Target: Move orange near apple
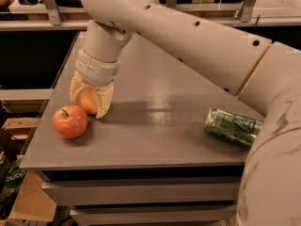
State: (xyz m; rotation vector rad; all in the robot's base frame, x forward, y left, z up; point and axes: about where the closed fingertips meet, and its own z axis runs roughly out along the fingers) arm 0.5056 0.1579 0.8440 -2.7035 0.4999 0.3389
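Matte orange and round, the small orange (87, 100) is being released by the cream claw (88, 107), low on the grey table (155, 126) just beside the speckled red apple (69, 121). If released carelessly, either fruit could be nudged and rolled off the nearby left edge.

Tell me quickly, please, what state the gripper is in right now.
Gripper: opening around the orange, low at the left side of the table, just beside the apple.
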